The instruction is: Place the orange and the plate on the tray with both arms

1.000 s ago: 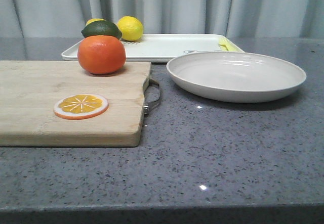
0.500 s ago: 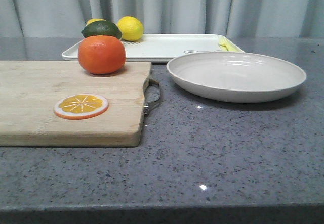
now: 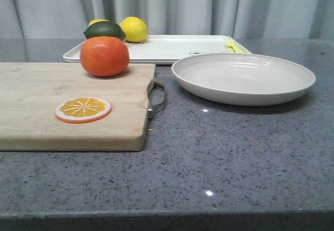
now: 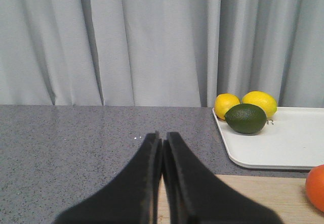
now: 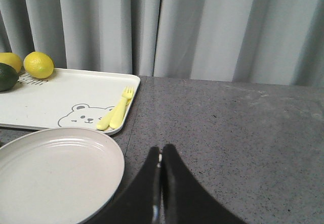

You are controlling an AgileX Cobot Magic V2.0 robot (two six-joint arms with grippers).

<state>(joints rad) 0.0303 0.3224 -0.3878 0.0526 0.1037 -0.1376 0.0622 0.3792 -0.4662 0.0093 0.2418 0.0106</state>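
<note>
The orange [image 3: 104, 56] sits at the far end of a wooden cutting board [image 3: 36, 93]; its edge shows in the left wrist view [image 4: 316, 187]. The off-white plate [image 3: 243, 77] rests on the counter at the right, also in the right wrist view [image 5: 50, 176]. The rectangular tray [image 3: 172, 47] lies behind both and shows in both wrist views [image 4: 283, 143] [image 5: 55, 97]. My left gripper [image 4: 162, 139] is shut and empty above the board's far edge. My right gripper [image 5: 161, 150] is shut and empty, just right of the plate. Neither gripper shows in the front view.
On the tray are a lime [image 3: 104, 30], two lemons [image 3: 134, 28] and a yellow fork and spoon [image 5: 115, 114]. An orange slice disc [image 3: 83, 109] lies on the board. The board's metal handle [image 3: 158, 98] points toward the plate. A grey curtain hangs behind.
</note>
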